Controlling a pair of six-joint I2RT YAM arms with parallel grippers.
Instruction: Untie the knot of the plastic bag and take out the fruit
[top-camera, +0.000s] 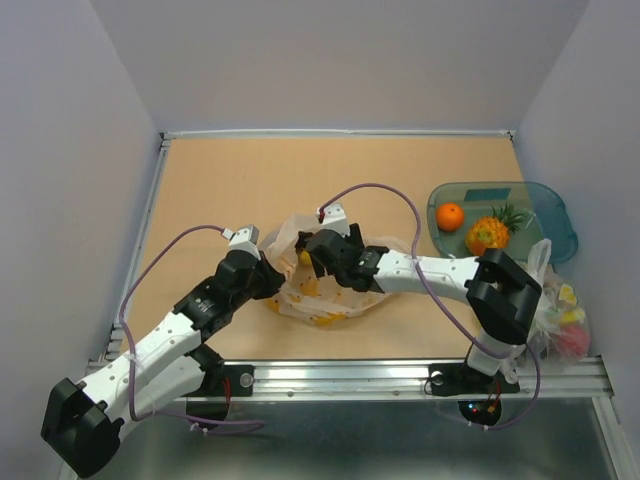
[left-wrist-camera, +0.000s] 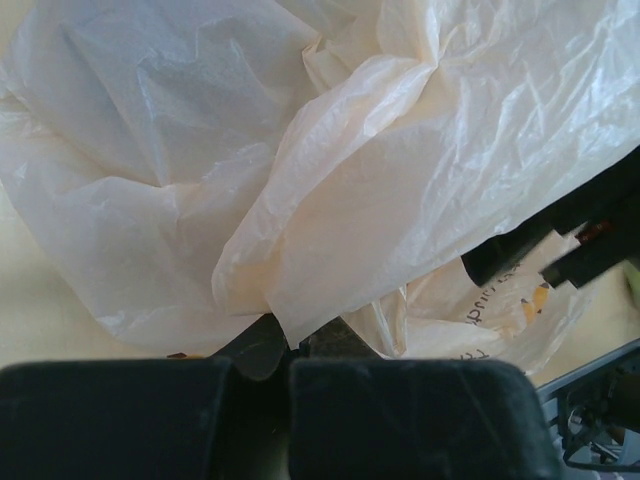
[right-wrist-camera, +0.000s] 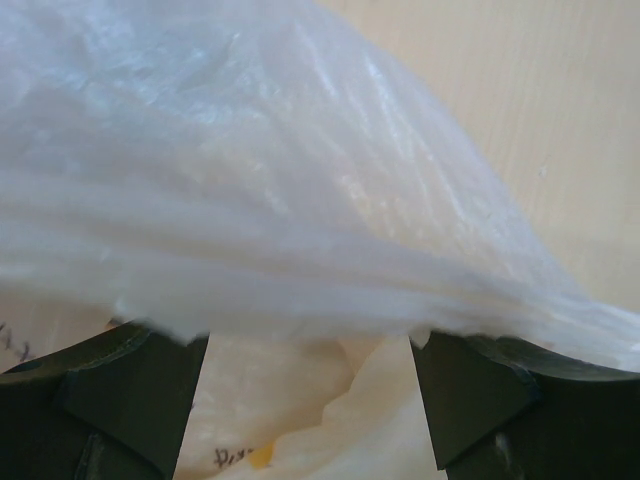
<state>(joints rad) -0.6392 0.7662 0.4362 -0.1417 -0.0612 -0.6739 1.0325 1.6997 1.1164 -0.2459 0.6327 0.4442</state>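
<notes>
One fold of plastic bag (left-wrist-camera: 350, 200) pinched in left fingers (left-wrist-camera: 120, 420); right fingers (right-wrist-camera: 100, 400) spread.

Soft, even light from overhead, with both wrist views washed out and blurred up close.

The top view is sharp; the table (top-camera: 250, 180) is evenly lit, with only faint shadows under the arms. In the left wrist view the plastic bag (left-wrist-camera: 400, 180) glows with sheen at upper right, and the left gripper (left-wrist-camera: 298, 345) is a dark blur along the bottom. The right wrist view is soft throughout, bleached white at upper left.
</notes>
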